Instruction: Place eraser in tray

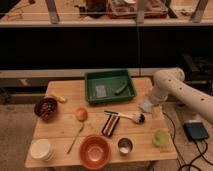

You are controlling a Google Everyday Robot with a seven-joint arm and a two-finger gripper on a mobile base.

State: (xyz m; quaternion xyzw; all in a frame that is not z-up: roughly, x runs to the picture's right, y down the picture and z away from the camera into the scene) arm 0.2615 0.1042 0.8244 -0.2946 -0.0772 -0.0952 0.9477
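The eraser [110, 124], a small oblong block with dark, reddish and white stripes, lies on the wooden table [65, 129] near its middle. The green tray [91, 94] stands at the table's far side; a flat grey square [100, 91] and a small greenish item [120, 90] lie in it. My gripper [146, 106] hangs from the white arm [172, 87] over the table's right side, to the right of the eraser and apart from it, below the tray's right corner.
A thin pale-handled brush [125, 116] lies just right of the eraser. An orange bowl [95, 151] and a metal cup [124, 146] sit at the front. An apple [81, 114], a spoon [75, 139], a dark bowl [45, 108], white bowls [40, 149] and a green cup [160, 137] are around.
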